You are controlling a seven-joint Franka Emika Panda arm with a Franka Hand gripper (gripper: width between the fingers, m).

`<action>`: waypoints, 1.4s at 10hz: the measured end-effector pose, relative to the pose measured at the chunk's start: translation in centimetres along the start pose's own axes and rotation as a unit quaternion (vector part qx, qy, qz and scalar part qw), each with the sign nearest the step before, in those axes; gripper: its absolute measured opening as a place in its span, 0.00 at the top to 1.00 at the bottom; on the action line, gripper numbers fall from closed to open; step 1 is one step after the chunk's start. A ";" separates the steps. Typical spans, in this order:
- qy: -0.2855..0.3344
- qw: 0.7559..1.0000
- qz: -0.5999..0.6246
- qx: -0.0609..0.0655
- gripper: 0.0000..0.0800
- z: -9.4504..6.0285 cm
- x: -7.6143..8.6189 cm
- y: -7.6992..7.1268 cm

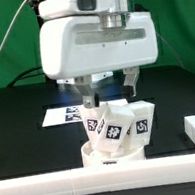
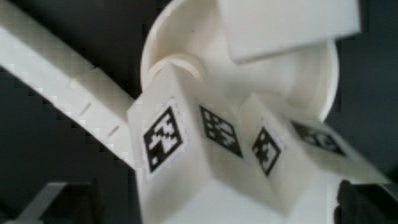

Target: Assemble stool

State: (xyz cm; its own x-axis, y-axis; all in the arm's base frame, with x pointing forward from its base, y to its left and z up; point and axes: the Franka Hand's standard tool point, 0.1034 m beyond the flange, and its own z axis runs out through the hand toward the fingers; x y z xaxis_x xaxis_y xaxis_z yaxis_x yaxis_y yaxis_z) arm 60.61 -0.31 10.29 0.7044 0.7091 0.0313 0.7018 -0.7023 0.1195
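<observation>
Above black counter [image 1: 17,148], tool [image 1: 107,92] points down, fingers spread either side of tagged leg [image 1: 112,126]; pads are not clamping it. Legs lean at angles on round seat [image 1: 106,155], close to white L-shaped rail [image 1: 57,179]. Marker board [image 1: 60,116] lies behind. Wrist view: leg [image 2: 214,140] close up, seat [image 2: 267,60] beyond, rail [image 2: 63,85] beside.

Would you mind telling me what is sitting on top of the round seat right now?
Tagged white legs stand clustered on the seat, below the end effector. At least two show; the exact count and their joints with the seat are covered.
</observation>
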 end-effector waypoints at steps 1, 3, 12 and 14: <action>-0.011 0.999 -0.036 -0.001 0.19 0.1 0.3 -0.1; -0.023 0.995 -0.101 -0.007 0.19 0.1 0.1 0.1; -0.081 0.941 -0.328 -0.011 0.19 1.2 1.2 1.5; -0.083 0.942 -0.325 -0.011 0.19 1.4 1.0 1.4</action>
State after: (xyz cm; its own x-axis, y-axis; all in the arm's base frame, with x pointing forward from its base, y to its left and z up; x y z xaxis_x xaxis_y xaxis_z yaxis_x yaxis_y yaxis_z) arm 62.49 -0.65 9.11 0.1354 0.9683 -0.2101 0.9894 -0.1210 0.0799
